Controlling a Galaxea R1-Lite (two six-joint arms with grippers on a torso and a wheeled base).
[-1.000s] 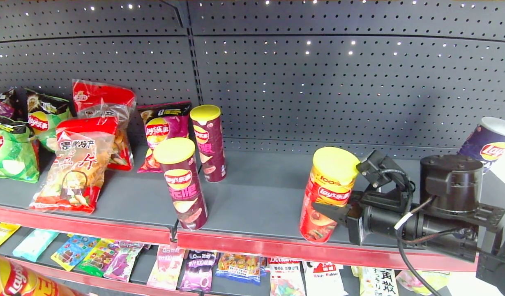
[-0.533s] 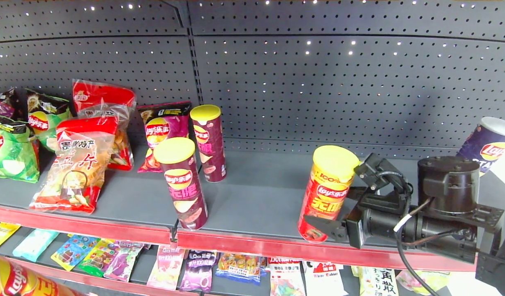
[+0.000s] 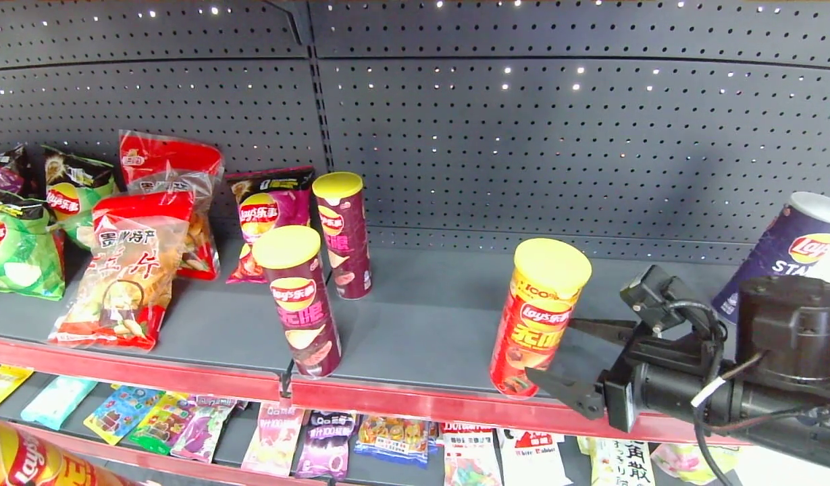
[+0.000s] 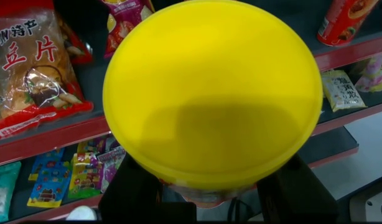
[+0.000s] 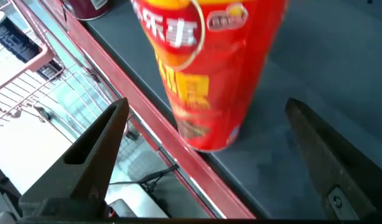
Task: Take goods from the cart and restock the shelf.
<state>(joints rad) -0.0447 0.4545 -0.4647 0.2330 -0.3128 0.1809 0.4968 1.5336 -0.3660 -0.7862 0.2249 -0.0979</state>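
A red chips can [image 3: 539, 317] with a yellow lid stands upright near the front edge of the grey shelf [image 3: 428, 324]. My right gripper [image 3: 553, 349] is open just to its right, one finger before the can and one behind, not touching it. The right wrist view has the red can [image 5: 209, 74] beyond the spread right gripper [image 5: 206, 102]. My left gripper [image 4: 209, 199] is shut on another chips can, whose yellow lid [image 4: 213, 93] faces the camera. That yellow and red can [image 3: 23, 462] sits at the head view's lower left corner.
Two maroon cans [image 3: 296, 300] [image 3: 342, 233] stand mid-shelf, with snack bags [image 3: 127, 270] to the left. A blue can [image 3: 789, 253] leans at the far right. Small packets [image 3: 387, 439] line the lower shelf. The pink wire cart [image 5: 29, 68] is below the red shelf lip [image 3: 387, 398].
My right gripper let go of the red can and drew back to the right. The can still stands upright.
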